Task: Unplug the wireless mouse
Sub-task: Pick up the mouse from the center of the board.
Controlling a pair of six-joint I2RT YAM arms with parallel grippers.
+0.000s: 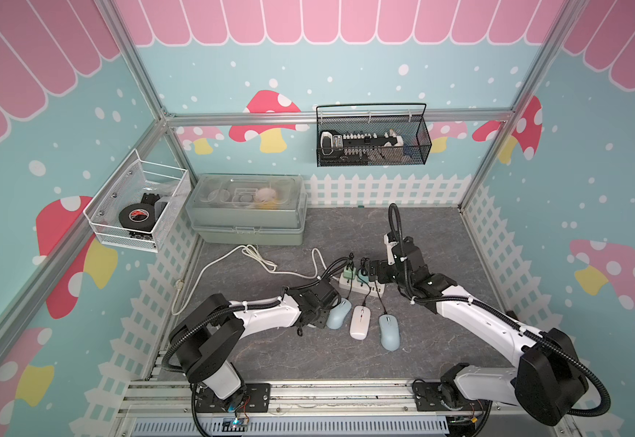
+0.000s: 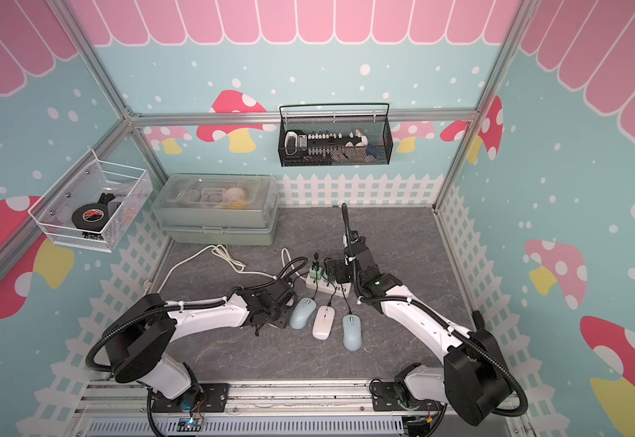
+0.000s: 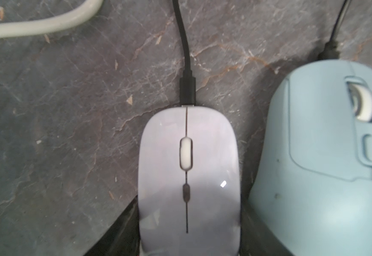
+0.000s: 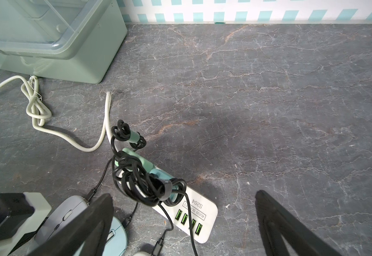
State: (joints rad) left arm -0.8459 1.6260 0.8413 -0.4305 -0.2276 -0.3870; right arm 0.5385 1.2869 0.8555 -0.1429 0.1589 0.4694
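The wireless mouse (image 3: 188, 177) is flat and pale grey. It lies on the table between my left gripper's (image 3: 189, 212) fingers, which press against both of its sides. A black cable (image 3: 184, 44) is plugged into its front end. In both top views my left gripper (image 1: 318, 316) covers this mouse. The right wrist view shows the mouse (image 4: 69, 210) beside the left gripper's body. My right gripper (image 4: 183, 193) hangs open and empty above the power strip (image 4: 194, 212), apart from the mice, and shows in a top view too (image 1: 378, 273).
A light blue mouse (image 3: 324, 166) lies close beside the gripped one, then a white mouse (image 1: 360, 322) and another blue one (image 1: 389, 332), all cabled. Bundled black cables (image 4: 140, 177) sit on the strip. A white cord (image 1: 232, 257) and a green box (image 1: 248, 212) lie behind.
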